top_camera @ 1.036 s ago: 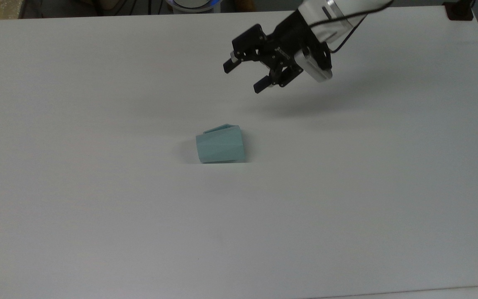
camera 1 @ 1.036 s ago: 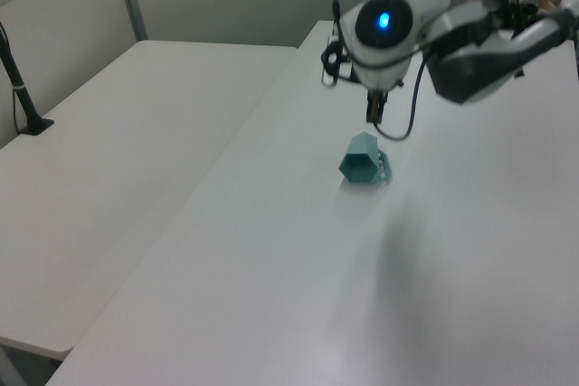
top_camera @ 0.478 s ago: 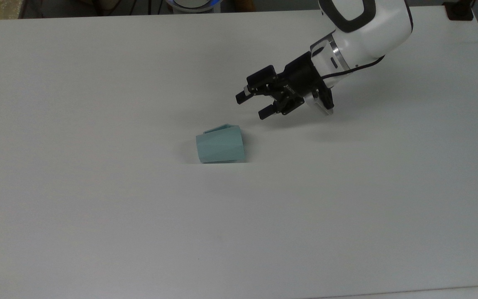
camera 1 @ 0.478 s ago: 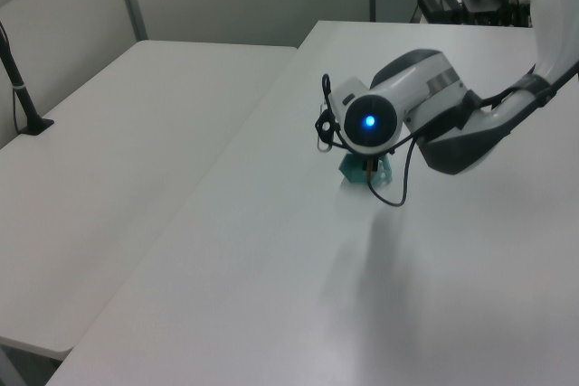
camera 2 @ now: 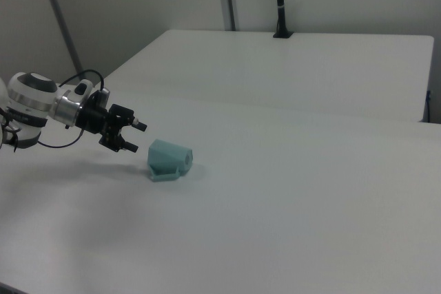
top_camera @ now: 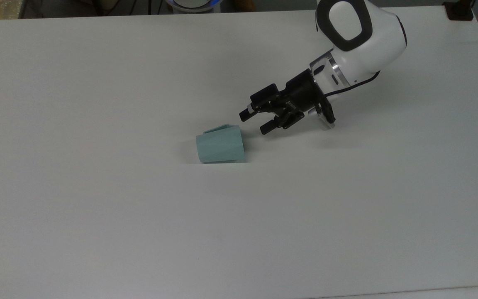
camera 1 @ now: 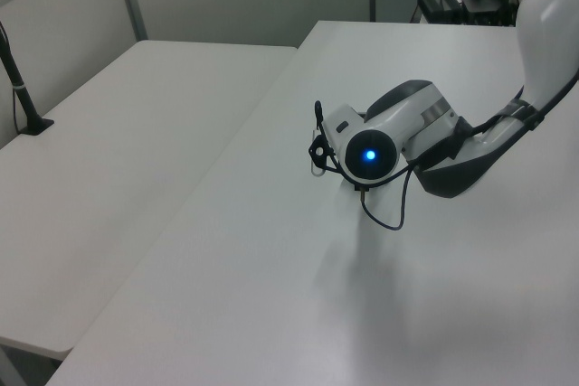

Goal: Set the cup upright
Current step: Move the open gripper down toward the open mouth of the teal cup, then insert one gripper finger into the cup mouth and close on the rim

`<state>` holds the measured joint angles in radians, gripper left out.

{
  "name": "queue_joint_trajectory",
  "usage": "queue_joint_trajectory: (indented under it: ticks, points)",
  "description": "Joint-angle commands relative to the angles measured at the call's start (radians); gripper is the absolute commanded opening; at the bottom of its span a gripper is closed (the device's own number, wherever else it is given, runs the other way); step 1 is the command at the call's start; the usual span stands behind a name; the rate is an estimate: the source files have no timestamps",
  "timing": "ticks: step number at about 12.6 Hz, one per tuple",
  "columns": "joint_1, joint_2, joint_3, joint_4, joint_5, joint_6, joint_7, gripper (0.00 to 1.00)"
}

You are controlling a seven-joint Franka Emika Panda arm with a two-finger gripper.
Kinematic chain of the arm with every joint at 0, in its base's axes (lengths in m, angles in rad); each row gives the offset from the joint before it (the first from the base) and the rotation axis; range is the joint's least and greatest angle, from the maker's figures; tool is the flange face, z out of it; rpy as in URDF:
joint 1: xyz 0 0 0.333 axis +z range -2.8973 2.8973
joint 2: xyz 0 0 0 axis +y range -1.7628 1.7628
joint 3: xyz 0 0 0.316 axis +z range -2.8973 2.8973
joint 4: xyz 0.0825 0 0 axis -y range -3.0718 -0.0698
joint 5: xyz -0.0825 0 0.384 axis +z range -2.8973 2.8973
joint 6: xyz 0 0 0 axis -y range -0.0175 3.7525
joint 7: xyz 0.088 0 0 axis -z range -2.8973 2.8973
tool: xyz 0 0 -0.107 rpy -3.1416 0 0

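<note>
Arm (top_camera: 359, 37) reaches in from the top view's upper right, wrist bent low, jaws pointing down-left in the top view toward the cup (top_camera: 220, 144). The gripper (top_camera: 253, 122) has its jaws spread, nothing between them; two black fingertips (top_camera: 245, 116) sit one behind the other with a clear gap. Jaws hang well clear of the surface (top_camera: 98, 207), shadow right under them. Cup lies on its side just ahead of the jaw tips, near but apart, not touching. Its narrow base faces away from the jaws, its wide end faces them, handle on the far side in the top view. In the right view the gripper (camera 2: 131, 137) comes from the right view's left and the cup (camera 2: 169, 159) lies just past the tips, lower than them, handle (camera 2: 165, 168) against the surface. In the left view the arm's (camera 1: 407, 133) wrist with its blue light (camera 1: 369, 155) covers the cup, jaws hidden behind it. Versus half a second ago: jaws have dropped lower and moved closer to the cup, same spread; a second ago they were well above the surface and wider off. Cup has not moved.
</note>
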<state>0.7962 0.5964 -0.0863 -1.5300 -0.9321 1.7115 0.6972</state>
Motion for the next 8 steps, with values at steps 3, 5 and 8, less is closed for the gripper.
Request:
queue_joint_trajectory:
  ticks: [3,5,8]
  points:
    - [-0.049,0.019,0.000,0.001,-0.051,0.049,0.022,0.99]
    - [-0.067,0.037,0.000,0.001,-0.071,0.060,0.022,0.96]
    - [-0.072,0.042,0.000,-0.015,-0.083,0.065,0.022,0.79]
